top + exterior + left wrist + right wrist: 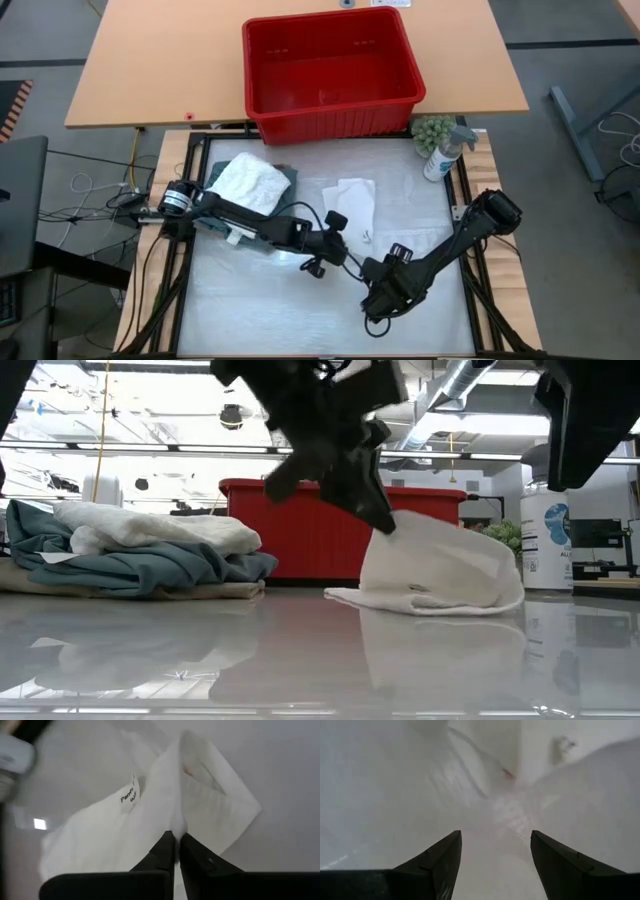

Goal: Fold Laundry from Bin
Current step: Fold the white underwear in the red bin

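A small white garment [355, 200] lies mid-table, drawn up into a peak [440, 575]. My left gripper [338, 222] is shut on it at the top of that peak [383, 518]. A tag [128, 796] shows on the cloth. My right gripper [378, 310] hovers open over the table on the garment's near side, its fingers [445, 860] empty. A stack of laundry [250, 182] rests at the far left: a white piece [150, 525] on a teal one [130, 570] on a beige one [130, 592]. The red bin [330, 120] stands beyond the far edge. My left gripper pinches a raised fold [175, 822] of the white garment between its two fingers. The fingers slant down onto it from above and from the table's left. The cloth rises to the fingers like a tent, and its lower edge [400, 605] lies on the table.
A spray bottle [445, 155] and a small green plant [432, 130] stand at the far right corner. The bin [300, 530] sits on a separate wooden table [150, 70]. Bare tabletop lies along the near edge [280, 320].
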